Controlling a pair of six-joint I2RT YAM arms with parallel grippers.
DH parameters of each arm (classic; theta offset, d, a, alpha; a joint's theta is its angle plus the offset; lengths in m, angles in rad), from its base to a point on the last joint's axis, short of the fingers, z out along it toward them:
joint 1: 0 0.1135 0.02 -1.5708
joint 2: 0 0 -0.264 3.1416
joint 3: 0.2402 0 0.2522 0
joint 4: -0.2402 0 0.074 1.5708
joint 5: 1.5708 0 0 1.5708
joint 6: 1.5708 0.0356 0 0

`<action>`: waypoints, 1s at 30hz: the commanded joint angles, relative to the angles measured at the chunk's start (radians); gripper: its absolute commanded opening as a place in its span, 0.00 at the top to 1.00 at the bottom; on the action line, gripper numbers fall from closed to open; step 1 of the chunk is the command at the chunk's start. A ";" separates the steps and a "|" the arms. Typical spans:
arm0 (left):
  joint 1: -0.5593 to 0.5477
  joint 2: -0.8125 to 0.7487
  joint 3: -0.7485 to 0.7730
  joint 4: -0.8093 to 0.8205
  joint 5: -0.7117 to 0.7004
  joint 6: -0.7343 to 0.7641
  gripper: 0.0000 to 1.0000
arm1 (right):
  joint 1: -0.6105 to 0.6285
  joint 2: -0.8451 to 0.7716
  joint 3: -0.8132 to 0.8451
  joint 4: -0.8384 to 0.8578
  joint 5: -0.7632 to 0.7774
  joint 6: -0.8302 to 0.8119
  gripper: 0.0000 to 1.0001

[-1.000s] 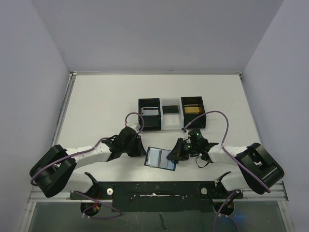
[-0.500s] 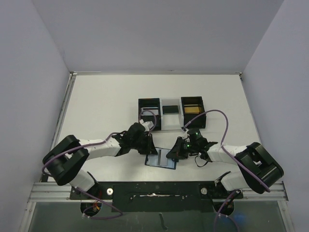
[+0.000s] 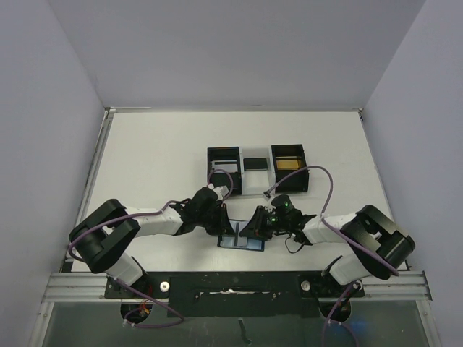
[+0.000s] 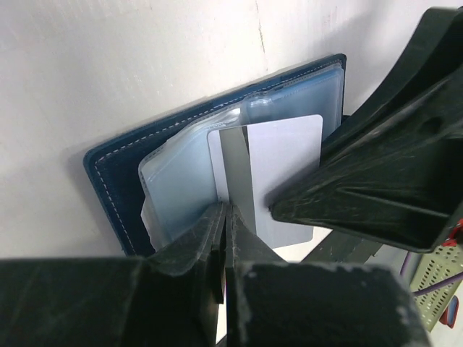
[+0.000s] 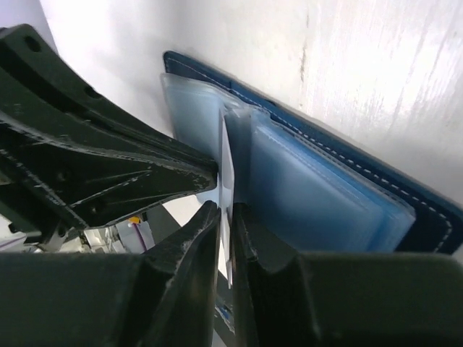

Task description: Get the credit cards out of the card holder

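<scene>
The blue holder [image 3: 243,242] lies open on the counter [image 3: 152,159], near its front edge, between the two arms. The left pincer [image 4: 226,217] is pressed together on a pale card [image 4: 286,163], which sticks out of the holder's clear sleeves [image 4: 181,188]. The right pincer [image 5: 226,217] straddles the same card edge-on, its fingers slightly apart. Whether they press the card I cannot tell. Black boxes [image 3: 224,186] sit farther back on the counter.
</scene>
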 commanded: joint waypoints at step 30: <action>0.063 -0.250 0.044 -0.242 -0.201 0.093 0.84 | 0.026 -0.366 0.239 -0.480 0.395 -0.315 1.00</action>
